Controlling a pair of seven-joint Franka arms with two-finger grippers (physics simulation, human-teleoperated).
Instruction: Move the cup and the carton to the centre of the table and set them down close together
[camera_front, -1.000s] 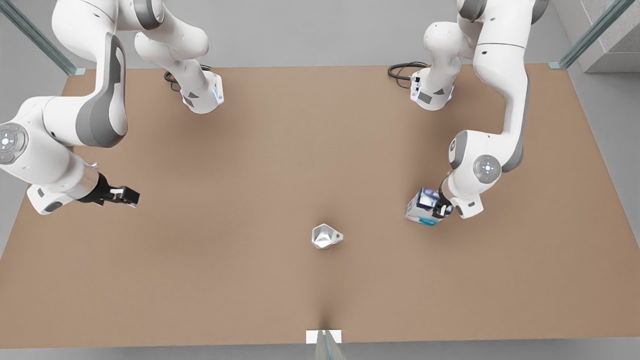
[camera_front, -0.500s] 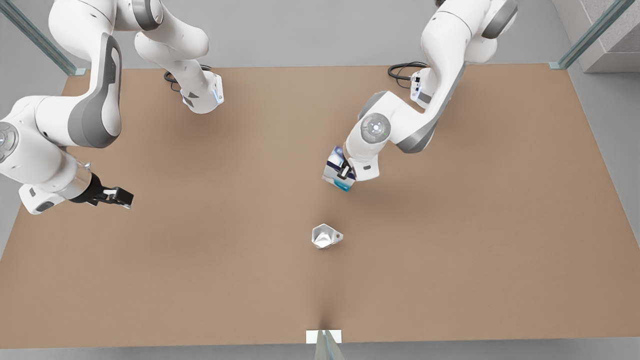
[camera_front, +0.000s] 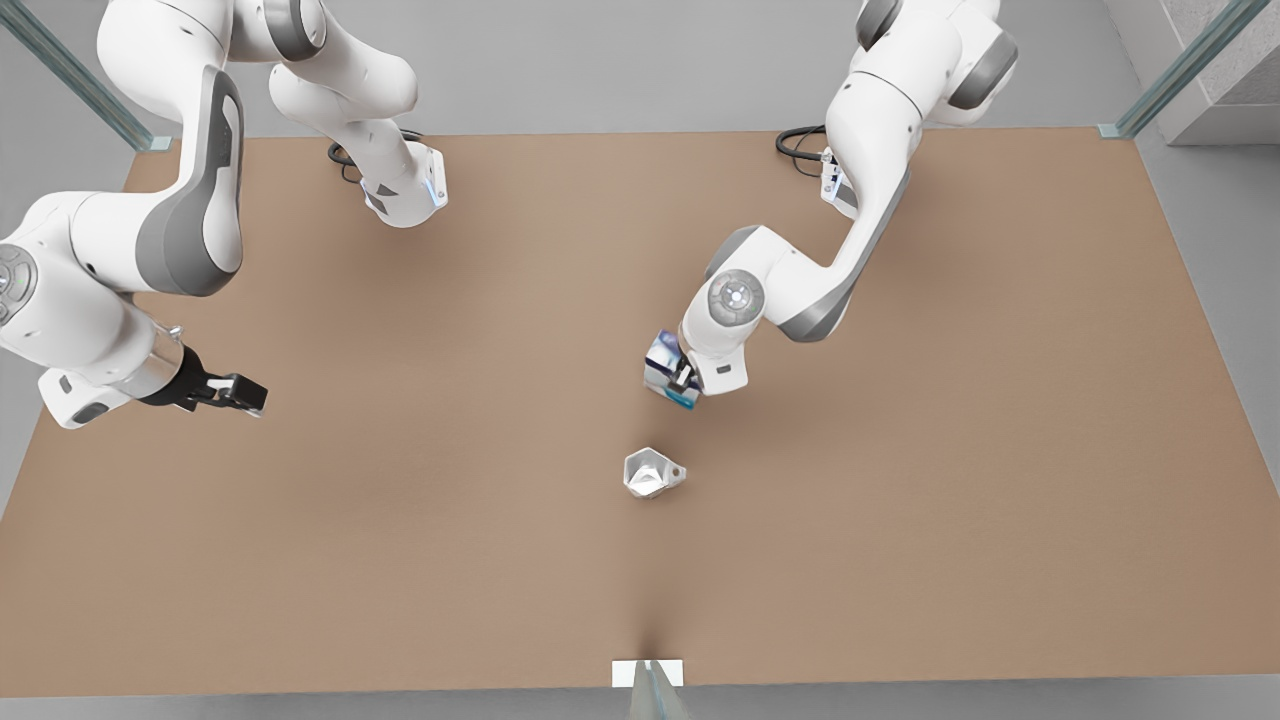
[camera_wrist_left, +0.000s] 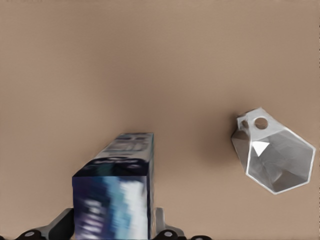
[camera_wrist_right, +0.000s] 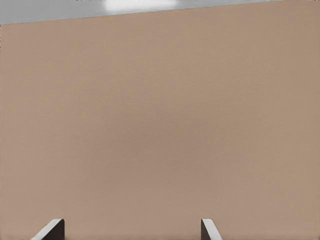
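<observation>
Carton (camera_front: 668, 370) is clamped in the left gripper (camera_front: 684, 378) jaws, held near the table (camera_front: 400, 560) centre, close to the cup (camera_front: 650, 472) but apart from it. Cup rests on the table. Right gripper (camera_front: 232, 392) waits well away from the cup, jaws apart, nothing held.

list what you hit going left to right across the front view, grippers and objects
right gripper, open over bare table → cup, standing alone → carton, clamped in the left gripper; cup and carton nearly share a column.
</observation>
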